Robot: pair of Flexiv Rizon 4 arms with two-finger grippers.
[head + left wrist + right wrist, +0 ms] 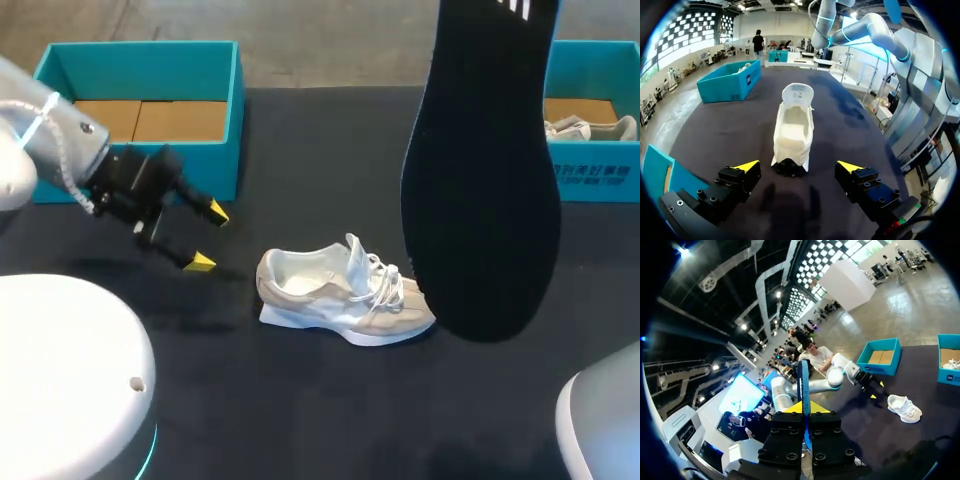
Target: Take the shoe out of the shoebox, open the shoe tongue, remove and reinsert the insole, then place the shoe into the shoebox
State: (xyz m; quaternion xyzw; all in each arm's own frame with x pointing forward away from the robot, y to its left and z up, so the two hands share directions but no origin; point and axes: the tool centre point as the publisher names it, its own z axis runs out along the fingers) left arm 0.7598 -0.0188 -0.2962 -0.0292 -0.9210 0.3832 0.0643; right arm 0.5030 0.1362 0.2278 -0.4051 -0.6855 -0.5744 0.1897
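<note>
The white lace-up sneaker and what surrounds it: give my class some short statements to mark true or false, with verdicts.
1. The white lace-up sneaker lies on the dark table, outside both boxes. True.
2. The left pincer is shut on the sneaker's heel. False: it is open and clear of the shoe, just off the heel end.
3. The right pincer is shut on the black foam insole, held up off the table. True.
4. The teal cardboard shoebox on the left holds a shoe. False: only its brown floor shows; the other pale shoe lies in the teal shoebox on the right.
</note>
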